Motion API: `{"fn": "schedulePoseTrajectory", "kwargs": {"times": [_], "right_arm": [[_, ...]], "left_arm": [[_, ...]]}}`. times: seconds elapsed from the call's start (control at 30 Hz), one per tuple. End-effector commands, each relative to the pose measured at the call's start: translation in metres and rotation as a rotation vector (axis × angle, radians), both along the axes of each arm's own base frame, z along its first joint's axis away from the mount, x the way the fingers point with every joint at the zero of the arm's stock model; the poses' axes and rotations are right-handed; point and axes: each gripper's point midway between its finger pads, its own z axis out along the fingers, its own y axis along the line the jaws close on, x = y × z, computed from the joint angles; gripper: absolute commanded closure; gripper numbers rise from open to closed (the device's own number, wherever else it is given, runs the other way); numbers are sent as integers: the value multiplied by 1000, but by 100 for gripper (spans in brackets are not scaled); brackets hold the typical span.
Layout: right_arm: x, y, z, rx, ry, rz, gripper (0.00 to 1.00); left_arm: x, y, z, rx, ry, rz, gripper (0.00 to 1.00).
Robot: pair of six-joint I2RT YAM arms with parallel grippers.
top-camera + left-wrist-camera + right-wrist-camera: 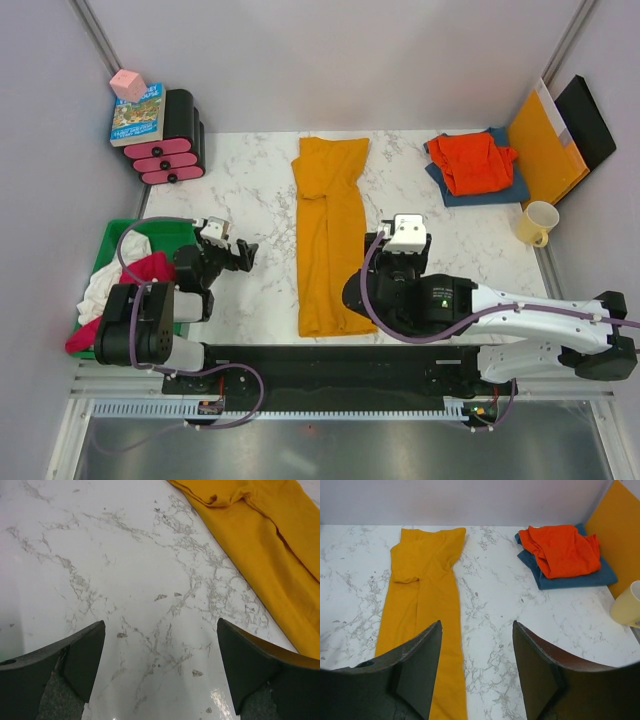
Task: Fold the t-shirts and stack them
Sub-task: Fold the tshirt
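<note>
Yellow shirt (330, 240) lies folded lengthwise. Left gripper (160, 627) at nine o'clock and right gripper (476, 627) at three both gape empty. Next, likely a crosswise fold.

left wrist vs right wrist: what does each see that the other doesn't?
Left wrist only: the left fingers, open, nothing between them. Right wrist only: the right fingers, the red-orange t-shirt lying on the dark blue t-shirt, a yellow mug, the orange-yellow folder. Both: the mustard-yellow t-shirt, folded into a long strip, and the marble table.
</note>
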Motion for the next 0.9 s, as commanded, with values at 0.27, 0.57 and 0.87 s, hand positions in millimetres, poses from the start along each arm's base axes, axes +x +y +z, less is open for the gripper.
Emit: {"fn": "schedulePoseTrajectory", "kwargs": {"times": [0.27,0.57,0.87], "right_arm": [[0,-30,3,-27,-103,-102,23],[9,-22,-60,-9,66,-49,7],[-2,-14,-61,26,190,57,6]], "left_arm": [[18,6,41,39,-180,24,0],[19,6,40,42,-178,25,0],[18,6,40,42,-180,23,0]]}}
